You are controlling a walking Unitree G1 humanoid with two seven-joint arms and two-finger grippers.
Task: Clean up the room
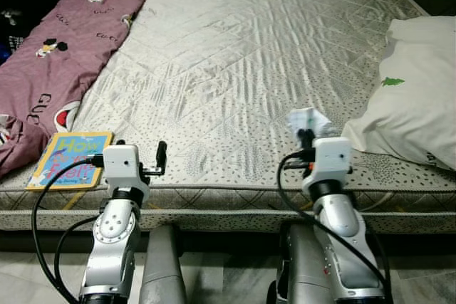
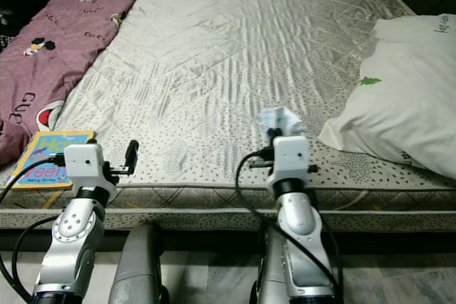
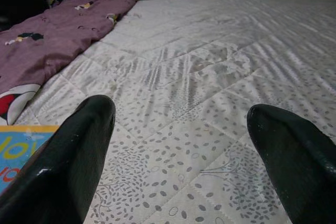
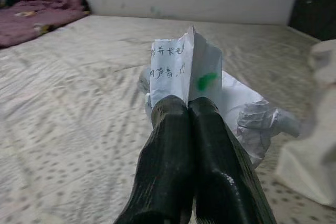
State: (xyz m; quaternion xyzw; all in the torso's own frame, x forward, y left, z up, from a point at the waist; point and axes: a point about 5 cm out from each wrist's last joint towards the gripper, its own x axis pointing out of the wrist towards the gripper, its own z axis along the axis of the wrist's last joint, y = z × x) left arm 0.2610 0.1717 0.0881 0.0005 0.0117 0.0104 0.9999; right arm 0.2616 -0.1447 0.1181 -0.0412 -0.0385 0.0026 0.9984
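Pinching a crumpled paper [image 4: 202,85] upright above the mattress [image 1: 235,69], the right gripper [image 4: 188,109] is holding fingers together; left gripper [image 3: 184,145] is hovering spread

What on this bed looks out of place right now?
A children's book lies at the mattress front corner, beside the rumpled purple blanket. The right gripper is shut on a crumpled paper above the front edge. The left gripper is open over bare mattress. A white pillow lies on the right.
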